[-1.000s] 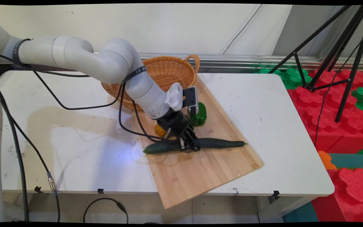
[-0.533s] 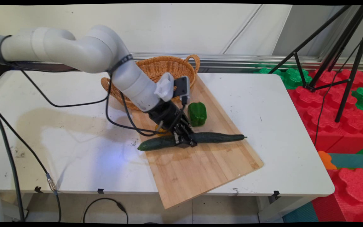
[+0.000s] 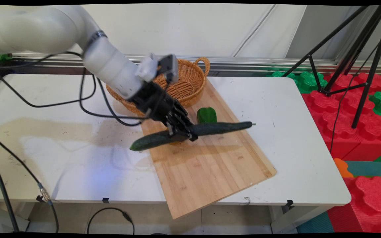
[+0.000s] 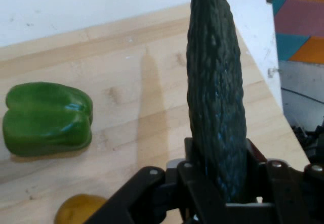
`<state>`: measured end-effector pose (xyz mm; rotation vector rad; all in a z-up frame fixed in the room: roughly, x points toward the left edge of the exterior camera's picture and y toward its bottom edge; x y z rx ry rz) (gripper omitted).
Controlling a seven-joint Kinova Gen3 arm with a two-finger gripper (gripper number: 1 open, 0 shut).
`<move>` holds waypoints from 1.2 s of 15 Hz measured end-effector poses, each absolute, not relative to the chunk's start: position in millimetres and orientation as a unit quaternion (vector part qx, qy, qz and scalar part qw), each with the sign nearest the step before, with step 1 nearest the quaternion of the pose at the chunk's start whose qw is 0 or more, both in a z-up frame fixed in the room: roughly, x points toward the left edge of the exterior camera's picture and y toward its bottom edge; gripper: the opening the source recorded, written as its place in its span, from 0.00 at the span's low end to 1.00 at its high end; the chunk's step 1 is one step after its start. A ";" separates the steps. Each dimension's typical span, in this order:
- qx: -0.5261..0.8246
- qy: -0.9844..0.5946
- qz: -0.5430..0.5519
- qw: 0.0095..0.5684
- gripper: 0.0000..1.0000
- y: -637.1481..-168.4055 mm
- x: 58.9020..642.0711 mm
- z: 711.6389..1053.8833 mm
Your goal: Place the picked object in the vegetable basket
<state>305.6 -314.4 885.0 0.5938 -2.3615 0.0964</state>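
Observation:
My gripper (image 3: 181, 133) is shut on the middle of a long dark green cucumber (image 3: 217, 128), which hangs in the air above the wooden cutting board (image 3: 210, 165), its left end lower than its right. In the hand view the cucumber (image 4: 215, 97) rises between the fingers (image 4: 255, 158) of the gripper (image 4: 220, 183). A green bell pepper (image 3: 206, 115) lies on the board just behind the cucumber; the hand view shows the pepper (image 4: 45, 119) at the left. A small yellow-orange fruit (image 4: 78, 210) sits on the board below the hand, mostly hidden in the main view.
A wicker basket (image 3: 184, 82) stands behind the board at the table's back. Black cables (image 3: 88, 99) hang from the arm over the white table (image 3: 293, 132). A black tripod (image 3: 352, 66) and red and green foam blocks (image 3: 352, 129) stand to the right of the table.
The gripper has lifted the cucumber off the board and carried it up and to the left. The cucumber now tilts, and partly hides the pepper.

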 end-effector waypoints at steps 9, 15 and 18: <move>0.239 -0.894 0.057 0.374 0.00 -301.6 362.0 940.1; 0.268 -0.879 0.097 0.382 0.00 -311.1 407.8 973.2; 0.284 -0.875 0.133 0.370 0.00 -326.9 432.9 982.3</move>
